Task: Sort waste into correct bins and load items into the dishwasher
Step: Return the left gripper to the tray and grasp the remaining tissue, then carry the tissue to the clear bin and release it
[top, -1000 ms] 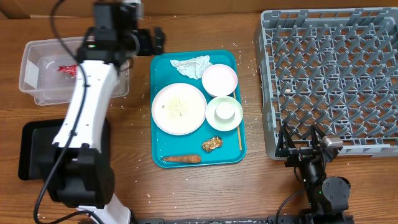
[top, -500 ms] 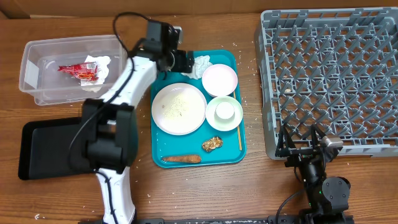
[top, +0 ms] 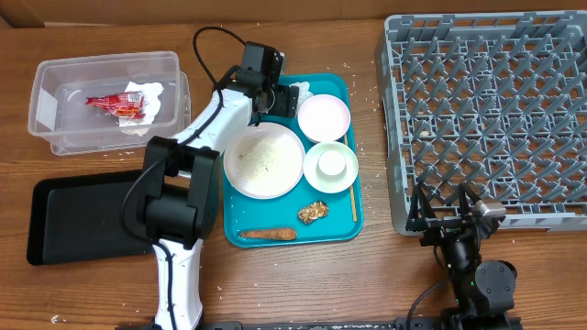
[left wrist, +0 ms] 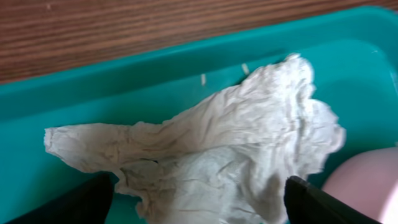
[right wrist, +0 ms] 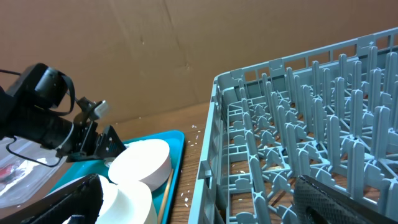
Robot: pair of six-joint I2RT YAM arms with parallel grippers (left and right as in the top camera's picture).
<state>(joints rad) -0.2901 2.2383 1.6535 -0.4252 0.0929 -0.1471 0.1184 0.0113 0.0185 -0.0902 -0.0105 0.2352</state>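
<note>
While my left gripper point(left wrist: 200, 202) holds its fingers wide apart on either side of the crumpled white napkin point(left wrist: 211, 155), the napkin lies at the back of the teal tray point(left wrist: 93, 87), just beside a white bowl point(top: 324, 116). My right gripper point(right wrist: 202, 202) rests open by the grey dish rack point(right wrist: 323, 124), holding nothing.

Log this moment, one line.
left claw: open, astride crumpled white napkin on teal plastic tray | right claw: open, beside grey plastic dish rack

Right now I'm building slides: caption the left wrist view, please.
Open left tool straddling the crumpled white napkin on the teal tray.
</note>
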